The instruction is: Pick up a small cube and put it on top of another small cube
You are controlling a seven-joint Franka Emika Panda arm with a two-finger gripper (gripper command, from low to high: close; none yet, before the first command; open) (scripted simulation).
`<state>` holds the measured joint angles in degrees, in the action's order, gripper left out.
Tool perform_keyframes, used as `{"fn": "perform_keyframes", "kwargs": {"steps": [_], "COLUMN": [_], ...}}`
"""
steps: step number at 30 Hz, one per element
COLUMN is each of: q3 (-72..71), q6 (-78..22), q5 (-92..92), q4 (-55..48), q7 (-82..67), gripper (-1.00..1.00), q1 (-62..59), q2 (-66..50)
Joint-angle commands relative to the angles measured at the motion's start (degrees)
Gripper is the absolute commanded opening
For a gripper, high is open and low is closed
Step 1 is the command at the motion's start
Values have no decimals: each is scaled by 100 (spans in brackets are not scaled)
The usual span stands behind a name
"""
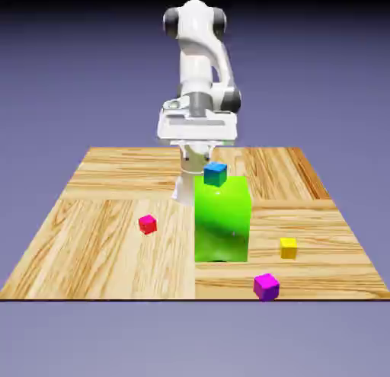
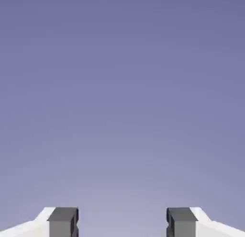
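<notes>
While the fingers [image 2: 62,221] stand spread, the blue cube [image 1: 215,174] sits corner-forward atop the green block [image 1: 222,219].

Cube [image 1: 215,174] prob. atop tall block [image 1: 222,219].

From my station both feeds look bright and evenly lit, with a spot of glare on the green block. In the exterior view the bench [image 1: 107,238] shows clean wood grain, though edges look slightly soft, as from compression. I see almost no cast shadows; the tall green block [image 1: 222,219] has only a darker patch low on its front face. The backdrop fades from dark at the top to lighter violet. The hand view is a smooth violet gradient, paler toward the bottom, and the fingers [image 2: 62,221] are sharp.
</notes>
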<state>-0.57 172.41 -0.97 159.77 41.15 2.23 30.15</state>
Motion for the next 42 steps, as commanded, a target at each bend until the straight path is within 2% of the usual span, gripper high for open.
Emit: {"fn": "perform_keyframes", "kwargs": {"steps": [1,22,24,29,30,36,42], "q3": [-47,-1039,-1056,-609,-609,-1012,19], "q6": [-132,-2910,-2956,-2084,-2084,-2980,-3526], "q5": [-80,-1766,-1794,-2369,-2369,-1774,-1312], "q4": [-102,-2245,-2281,-2370,-2370,-2328,-3437], "q7": [-109,-2384,-2422,-1990,-1990,-2486,-3981], "gripper": [0,0,0,0,-100,-100,-100], "q1": [128,2811,2856,3091,3091,2853,2795], "q2": [-208,-4569,-4641,-5625,-5626,-4655,-4979]}}
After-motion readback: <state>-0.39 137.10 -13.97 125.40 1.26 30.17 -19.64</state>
